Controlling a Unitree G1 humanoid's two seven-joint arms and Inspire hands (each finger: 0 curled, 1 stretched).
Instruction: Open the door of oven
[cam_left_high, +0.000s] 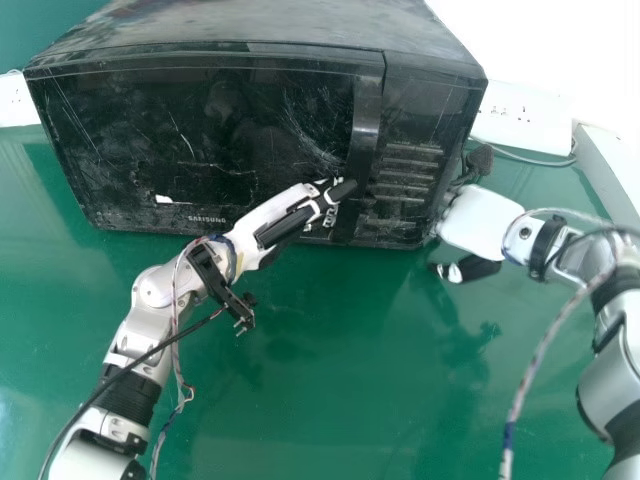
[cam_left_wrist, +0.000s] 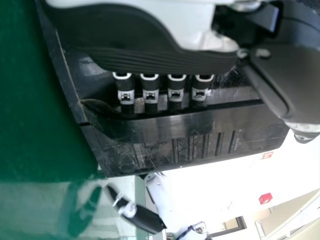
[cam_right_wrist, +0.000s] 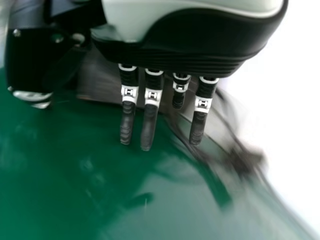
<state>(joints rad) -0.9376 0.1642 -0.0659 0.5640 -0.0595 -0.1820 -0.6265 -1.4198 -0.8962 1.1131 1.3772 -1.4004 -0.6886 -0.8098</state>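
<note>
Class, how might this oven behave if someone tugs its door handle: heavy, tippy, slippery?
The oven is probably heavy, being a broad, deep box. Tipping seems unlikely, since it sits wide and low on the table. A hard tug on the handle might slide it slightly, as the tabletop looks smooth and shiny.

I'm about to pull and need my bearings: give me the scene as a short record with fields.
Oven: black, on the green table
Door: shut
Handle: upright, between door and control panel
Left hand: at the handle, fingertips behind its edge
Right hand: beside the oven's right side, fingers extended; contact unclear
Remaining: opening the door
</note>
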